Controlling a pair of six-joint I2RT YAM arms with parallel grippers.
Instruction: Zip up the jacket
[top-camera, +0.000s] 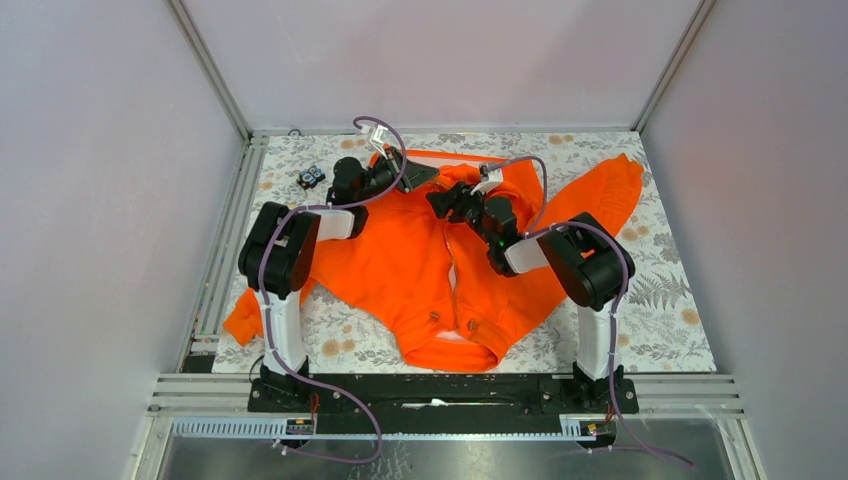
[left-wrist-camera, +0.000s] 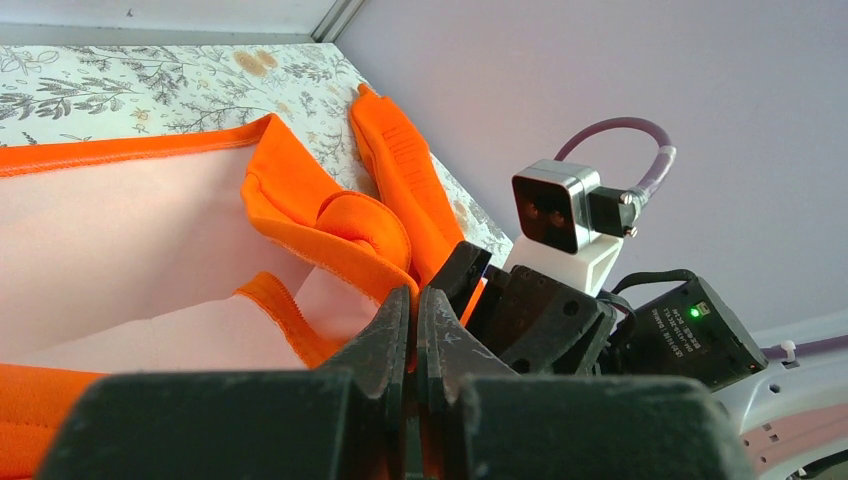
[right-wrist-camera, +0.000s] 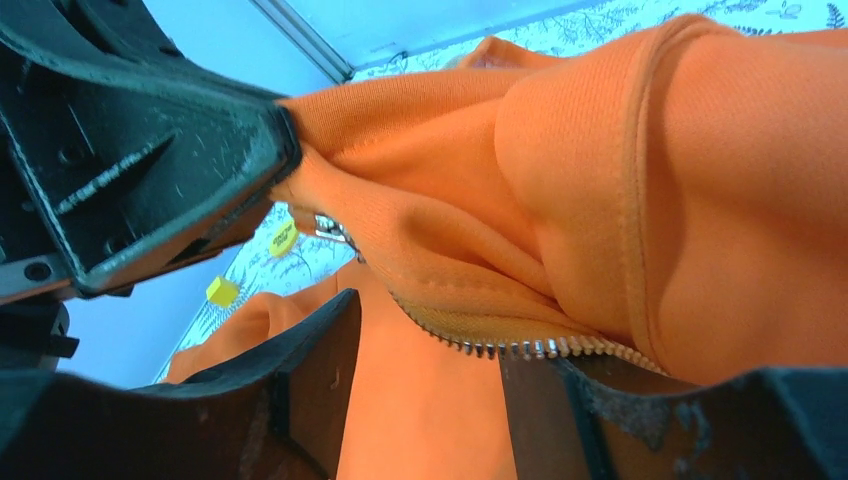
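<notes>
I judge the jacket (top-camera: 400, 270) limp, best held beside its zipper teeth (right-wrist-camera: 520, 345). My left tool (left-wrist-camera: 415, 325) clamps it; my right tool (right-wrist-camera: 320, 225) stands apart.

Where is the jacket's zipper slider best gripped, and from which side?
Probably the small metal slider where the zipper teeth end, approached by the right gripper from beneath the fold of the jacket: it hangs exposed there, while the left gripper pinches the fabric just above it.
</notes>
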